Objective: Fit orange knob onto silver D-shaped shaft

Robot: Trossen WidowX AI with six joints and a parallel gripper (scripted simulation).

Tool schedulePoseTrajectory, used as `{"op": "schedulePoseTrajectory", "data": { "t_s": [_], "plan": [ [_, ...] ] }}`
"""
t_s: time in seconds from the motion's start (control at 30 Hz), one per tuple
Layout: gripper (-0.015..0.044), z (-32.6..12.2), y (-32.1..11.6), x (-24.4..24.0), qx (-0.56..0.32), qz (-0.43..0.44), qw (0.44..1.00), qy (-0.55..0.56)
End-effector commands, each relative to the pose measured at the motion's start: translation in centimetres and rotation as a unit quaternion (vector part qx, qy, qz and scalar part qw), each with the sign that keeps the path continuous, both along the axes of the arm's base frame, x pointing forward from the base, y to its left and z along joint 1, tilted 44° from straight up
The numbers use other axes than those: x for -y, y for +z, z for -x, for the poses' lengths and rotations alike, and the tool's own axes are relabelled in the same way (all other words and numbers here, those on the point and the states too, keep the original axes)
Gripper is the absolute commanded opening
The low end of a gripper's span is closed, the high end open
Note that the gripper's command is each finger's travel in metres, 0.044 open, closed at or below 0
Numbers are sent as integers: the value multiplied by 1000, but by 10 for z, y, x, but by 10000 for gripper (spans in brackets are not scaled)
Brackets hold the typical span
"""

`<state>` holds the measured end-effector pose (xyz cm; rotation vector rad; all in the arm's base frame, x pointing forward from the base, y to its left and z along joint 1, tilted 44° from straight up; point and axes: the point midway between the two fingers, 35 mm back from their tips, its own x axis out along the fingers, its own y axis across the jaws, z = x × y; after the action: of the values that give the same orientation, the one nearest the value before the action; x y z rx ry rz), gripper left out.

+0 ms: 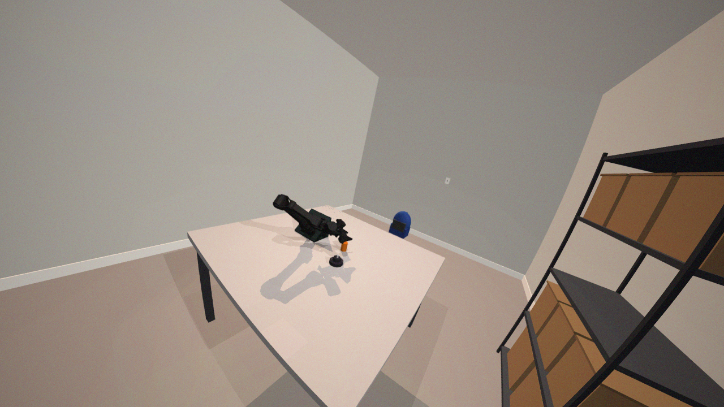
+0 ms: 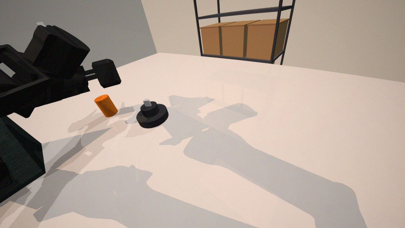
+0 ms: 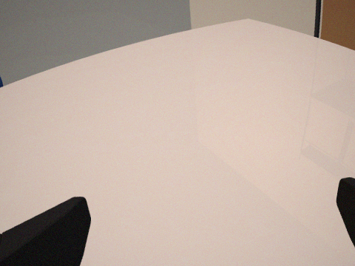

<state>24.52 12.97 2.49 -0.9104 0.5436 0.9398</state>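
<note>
Above the bench (image 1: pixel 323 314) (image 2: pixel 283 113) (image 3: pixel 166 111), the pincer (image 3: pixel 216 204) stands wide open, gripping nothing, presumably for clearance around the knob; the orange knob (image 1: pixel 344 246) (image 2: pixel 106 105) rests on the bench, left of the round pedestal (image 1: pixel 336 261) (image 2: pixel 152 116) in the exterior view; the silver shaft (image 2: pixel 146 102) points up, bare, ready for fitting.

1. The arm base (image 1: pixel 299 232) (image 2: pixel 31 158) is mounted near the far edge of the worktop (image 1: pixel 354 314) (image 2: pixel 311 113) (image 3: pixel 148 129) (top view).
2. The knob (image 1: pixel 344 247) (image 2: pixel 106 105) is placed behind the pedestal (image 1: pixel 336 262) (image 2: pixel 154 119).
3. Boxes (image 1: pixel 635 207) (image 2: pixel 232 39) (image 3: pixel 340 22) are racked beyond the right corner.
</note>
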Motion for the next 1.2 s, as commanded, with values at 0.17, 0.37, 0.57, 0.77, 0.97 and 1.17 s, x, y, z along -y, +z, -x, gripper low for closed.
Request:
{"op": "schedulePoseTrajectory", "data": {
  "t_s": [0.17, 0.37, 0.57, 0.77, 0.97, 1.17],
  "plan": [
    [440, 2, 4, -12, -69, 39, 996, -43],
    [440, 3, -7, -16, -186, 167, 960, -130],
    [440, 7, -3, -19, -228, 323, 897, -199],
    [440, 5, 18, -28, -191, 475, 823, -247],
    [440, 4, 25, -33, -171, 508, 805, -254],
    [440, 3, 25, -33, -171, 508, 805, -254]
  ]
}}
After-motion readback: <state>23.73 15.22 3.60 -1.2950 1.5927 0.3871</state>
